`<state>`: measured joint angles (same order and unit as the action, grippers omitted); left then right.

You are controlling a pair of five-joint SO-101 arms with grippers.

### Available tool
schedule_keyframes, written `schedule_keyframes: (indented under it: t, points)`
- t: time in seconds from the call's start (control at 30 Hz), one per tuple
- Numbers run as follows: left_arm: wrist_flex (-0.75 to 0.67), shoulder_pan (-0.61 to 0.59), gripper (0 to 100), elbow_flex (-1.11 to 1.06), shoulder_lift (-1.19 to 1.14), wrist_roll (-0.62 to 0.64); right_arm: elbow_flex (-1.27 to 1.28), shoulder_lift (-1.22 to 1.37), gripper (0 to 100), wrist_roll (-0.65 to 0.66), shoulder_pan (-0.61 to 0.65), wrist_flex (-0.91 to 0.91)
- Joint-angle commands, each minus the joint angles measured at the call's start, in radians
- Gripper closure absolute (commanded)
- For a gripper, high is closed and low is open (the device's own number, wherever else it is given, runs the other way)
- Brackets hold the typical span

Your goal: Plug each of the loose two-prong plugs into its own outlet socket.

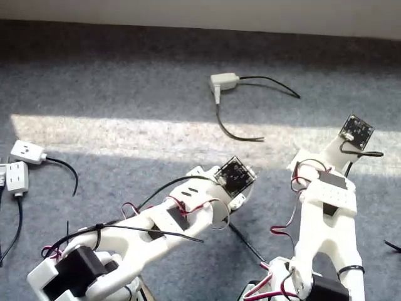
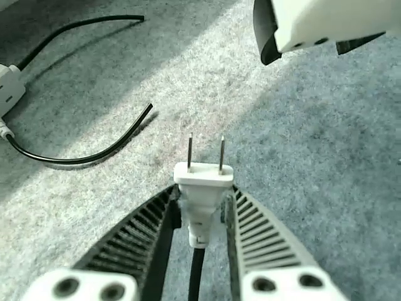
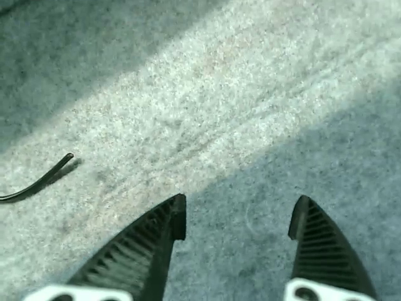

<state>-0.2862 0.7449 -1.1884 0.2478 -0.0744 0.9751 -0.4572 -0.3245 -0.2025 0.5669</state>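
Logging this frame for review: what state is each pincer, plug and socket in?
Left pincer: shut on plug.
Plug: held, unplugged, prongs bare.
Right pincer: open, empty.
Middle socket: seemingly occupied.
Back-left socket: empty.
Front-left socket: empty.

Outlet socket [image 2: 9, 91] half beyond the edge, left wrist view

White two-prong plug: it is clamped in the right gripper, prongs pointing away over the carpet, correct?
No. The white two-prong plug is clamped in the left gripper, not the right gripper, as the left wrist view shows; prongs point away over the carpet.
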Motion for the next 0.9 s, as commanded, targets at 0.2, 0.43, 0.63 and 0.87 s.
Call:
schedule_keyframes:
  t: [0.2,0.43,0.63,0.87]
  points:
    - [-0.233,-0.097,99,-0.082,0.015,0.009,-0.088,-0.033,95.0,0.072,0.148,0.096]
    - [-0.239,-0.05,99,-0.082,0.015,0.006,-0.255,-0.033,95.1,0.064,0.236,0.321]
    - [-0.238,-0.05,99,-0.082,0.015,0.008,-0.386,-0.033,98.8,0.074,0.357,0.526]
    - [-0.238,-0.05,99,-0.081,0.005,0.006,-0.461,-0.033,99.1,0.15,0.438,0.627]
